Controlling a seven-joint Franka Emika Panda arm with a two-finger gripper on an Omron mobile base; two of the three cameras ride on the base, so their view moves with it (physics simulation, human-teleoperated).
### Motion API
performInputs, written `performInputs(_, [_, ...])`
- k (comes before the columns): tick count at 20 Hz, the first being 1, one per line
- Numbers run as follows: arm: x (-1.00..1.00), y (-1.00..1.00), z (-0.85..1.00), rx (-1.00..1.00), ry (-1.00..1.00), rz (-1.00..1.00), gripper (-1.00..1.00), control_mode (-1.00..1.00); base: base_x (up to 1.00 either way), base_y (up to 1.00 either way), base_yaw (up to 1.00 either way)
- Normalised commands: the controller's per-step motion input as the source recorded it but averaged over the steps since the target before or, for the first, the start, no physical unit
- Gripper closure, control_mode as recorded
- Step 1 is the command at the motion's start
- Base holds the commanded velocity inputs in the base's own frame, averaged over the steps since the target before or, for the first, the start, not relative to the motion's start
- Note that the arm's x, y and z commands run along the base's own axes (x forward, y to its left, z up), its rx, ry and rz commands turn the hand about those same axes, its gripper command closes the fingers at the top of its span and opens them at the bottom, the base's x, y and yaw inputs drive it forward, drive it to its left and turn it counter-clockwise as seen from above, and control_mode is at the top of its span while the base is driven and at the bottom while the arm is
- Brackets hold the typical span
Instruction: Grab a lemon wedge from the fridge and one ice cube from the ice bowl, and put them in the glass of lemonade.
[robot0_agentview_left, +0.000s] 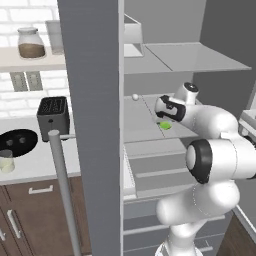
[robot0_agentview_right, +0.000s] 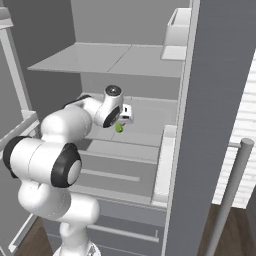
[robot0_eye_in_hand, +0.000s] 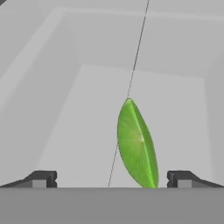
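Gripper (robot0_eye_in_hand: 111, 179) wide open over the lemon wedge (robot0_eye_in_hand: 137, 144) on the fridge (robot0_agentview_left: 95, 100) shelf — probably lining up to pinch it.

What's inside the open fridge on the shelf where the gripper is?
A lemon wedge lies on that shelf between the open gripper's fingertips, plus a small white ball farther back. The arm hides part of the shelf.

lemon wedge (robot0_eye_in_hand: 136, 146): 1 | toaster (robot0_agentview_left: 53, 117): 1 | ice bowl (robot0_agentview_left: 18, 142): 1 | jars (robot0_agentview_left: 31, 43): 1, perhaps 2
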Motion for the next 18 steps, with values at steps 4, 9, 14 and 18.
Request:
performInputs(4, [0.06,-0.19,0.0,0.0,0.0,0.0,-1.0,-1.0,0.0,0.0,0.0])
performInputs(9, [0.09,-0.29,0.0,0.0,0.02,0.0,-1.0,-1.0,0.0,0.0,0.0])
performInputs(14, [0.1,-0.03,-0.11,0.0,0.11,0.0,-1.0,-1.0,0.0,0.0,0.0])
performInputs(18, [0.26,0.01,-0.25,0.0,0.04,0.0,-1.0,-1.0,0.0,0.0,0.0])
